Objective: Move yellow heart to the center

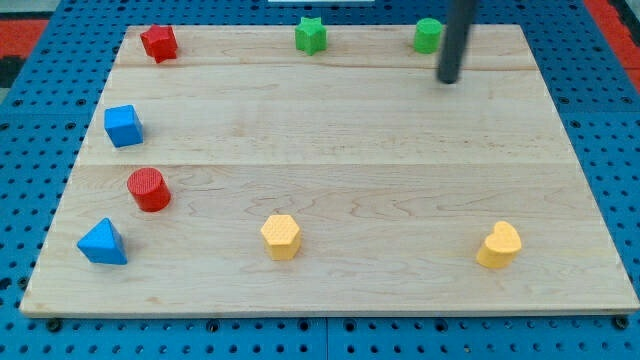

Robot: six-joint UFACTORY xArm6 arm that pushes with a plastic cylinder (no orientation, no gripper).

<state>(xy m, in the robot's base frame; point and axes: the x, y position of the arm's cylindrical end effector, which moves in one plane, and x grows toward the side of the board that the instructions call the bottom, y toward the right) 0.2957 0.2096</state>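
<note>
The yellow heart (499, 245) lies near the view's bottom right of the wooden board (330, 150). My tip (450, 80) is at the view's top right, just right of and below the green cylinder (428, 35), far above the heart. The rod comes down from the top edge of the view.
A yellow hexagon (281, 237) sits at the bottom centre-left. A green star (311, 35) is at the top middle and a red star-like block (159, 43) at the top left. A blue cube (123, 125), red cylinder (148, 189) and blue triangle (103, 243) line the left side.
</note>
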